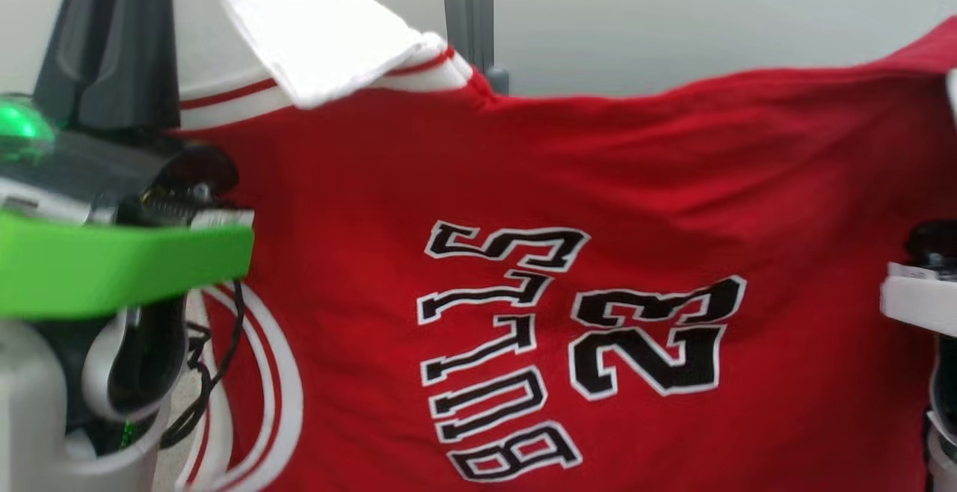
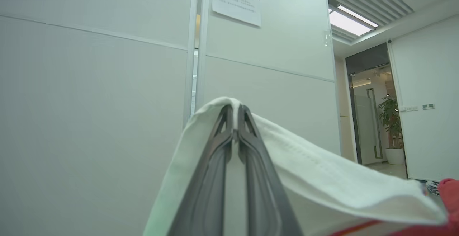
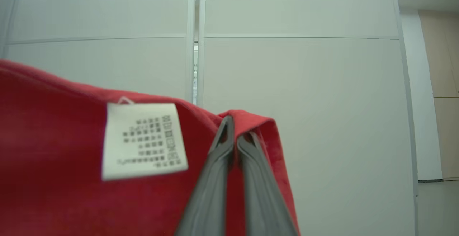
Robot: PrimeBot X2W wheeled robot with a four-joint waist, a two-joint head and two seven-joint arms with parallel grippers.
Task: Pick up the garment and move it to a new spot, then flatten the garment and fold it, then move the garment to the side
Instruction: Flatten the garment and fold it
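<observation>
Two grips carry the red jersey (image 1: pixel 598 178) in the air, so the task looks to be in its first step: the garment is picked up but not yet laid at a new spot. On the left, the left fingers (image 2: pixel 211 171) are clenched on the fold of the white sleeve (image 2: pixel 322 178), their tips pressed together with the cloth draped over both sides. In the head view that sleeve rises above the red-and-white striped trim at the shoulder.

Across the middle, the jersey's body hangs as a broad sheet between the arms. It is turned sideways, so the black lettering and the number 23 (image 1: pixel 650 335) run down the picture. Its top edge sags a little between the two grips, and soft wrinkles cross the cloth. It is spread, then, but not flat.

On the right, the right fingers (image 3: pixel 211 185) are pinched shut on a red edge of the jersey, just beside the white care label (image 3: pixel 143 141).

Behind the cloth stands a pale wall panel (image 2: pixel 89 103). No bench can be made out under the garment. Judging from this, setting it down, flattening it, folding it and moving it aside all remain to be done.
</observation>
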